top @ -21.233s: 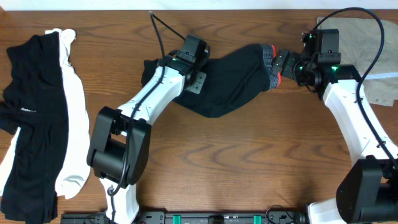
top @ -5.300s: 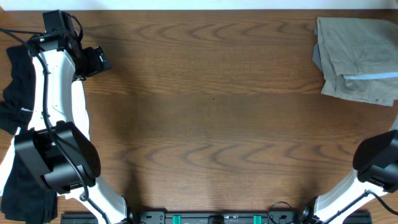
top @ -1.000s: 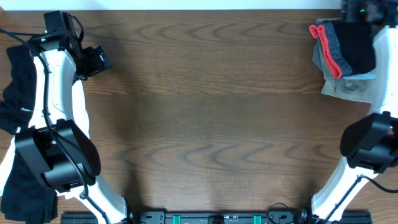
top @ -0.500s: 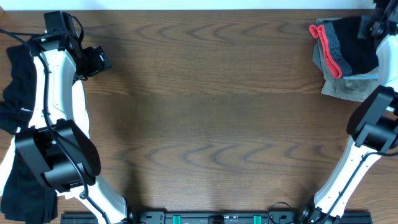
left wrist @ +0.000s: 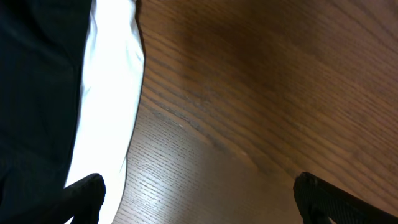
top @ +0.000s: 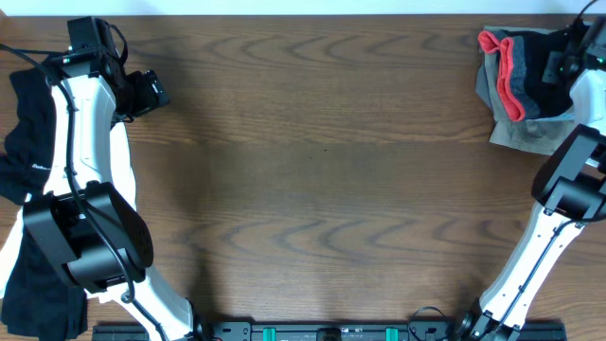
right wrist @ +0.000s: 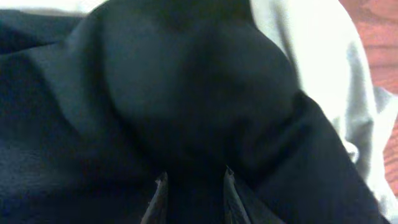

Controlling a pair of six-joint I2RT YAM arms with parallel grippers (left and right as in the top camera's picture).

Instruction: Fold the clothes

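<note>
Open table centre, garments heaped far left, folded stack far right

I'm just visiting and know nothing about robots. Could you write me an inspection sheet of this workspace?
Surface: brown wooden table.
Job's things: folded black pants, waistband grey and red, lie on the taupe garment at the far right; black garment and white garment lie at the left edge.
Clutter: nothing seen.
Grippers: left gripper open over the table beside the white garment; right gripper down on the black pants, fingers narrowly apart, grip unclear.
Cables: black cable along the left arm.
Surroundings: pale strip beyond the far edge; black rail along the near edge.
</note>
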